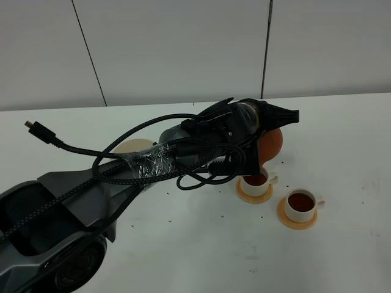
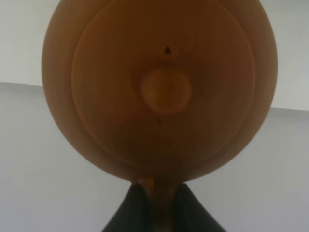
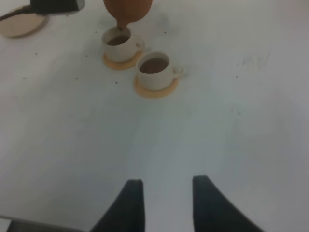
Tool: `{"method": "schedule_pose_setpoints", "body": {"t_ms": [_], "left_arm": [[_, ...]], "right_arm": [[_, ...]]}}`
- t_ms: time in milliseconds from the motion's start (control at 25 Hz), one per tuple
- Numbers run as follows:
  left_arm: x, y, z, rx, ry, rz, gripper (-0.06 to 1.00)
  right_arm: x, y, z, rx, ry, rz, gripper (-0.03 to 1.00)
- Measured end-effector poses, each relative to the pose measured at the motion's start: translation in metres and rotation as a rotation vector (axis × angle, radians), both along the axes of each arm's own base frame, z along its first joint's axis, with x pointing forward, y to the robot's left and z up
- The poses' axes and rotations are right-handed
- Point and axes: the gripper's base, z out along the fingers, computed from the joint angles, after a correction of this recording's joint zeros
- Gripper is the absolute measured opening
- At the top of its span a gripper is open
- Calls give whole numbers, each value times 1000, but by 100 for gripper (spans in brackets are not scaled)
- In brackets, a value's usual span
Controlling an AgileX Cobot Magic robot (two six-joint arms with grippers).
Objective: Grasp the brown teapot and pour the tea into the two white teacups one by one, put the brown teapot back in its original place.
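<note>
My left gripper (image 1: pixel 269 126) reaches across to the right and is shut on the handle of the brown teapot (image 1: pixel 272 144). The teapot is tilted, spout down over the left white teacup (image 1: pixel 256 180). The left wrist view is filled by the teapot's lid side (image 2: pixel 164 92), with the dark fingers (image 2: pixel 137 210) closed on its handle. Both the left cup and the right white teacup (image 1: pixel 301 203) hold dark tea (image 1: pixel 300 200). The right wrist view shows the teapot (image 3: pixel 126 8), both cups (image 3: pixel 118 42) (image 3: pixel 154 70) and my open, empty right gripper (image 3: pixel 166 203).
Each cup stands on an orange coaster (image 1: pixel 297 220). The pale beige saucer (image 1: pixel 135 146) lies empty to the left, partly behind the left arm, and shows in the right wrist view (image 3: pixel 19 25). Black cables (image 1: pixel 67 146) loop off the arm. The table is white.
</note>
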Motion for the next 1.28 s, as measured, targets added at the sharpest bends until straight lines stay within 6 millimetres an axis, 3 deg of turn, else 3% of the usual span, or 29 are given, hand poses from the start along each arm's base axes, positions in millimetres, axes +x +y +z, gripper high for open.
{"method": "schedule_pose_setpoints", "body": {"t_ms": [760, 1280], "left_arm": [[0, 1, 0, -2, 7, 11, 17], [-2, 7, 3, -68, 67, 138, 17]], "right_arm": [[0, 0, 0, 0, 0, 0, 24], [0, 0, 0, 0, 0, 0, 24]]}}
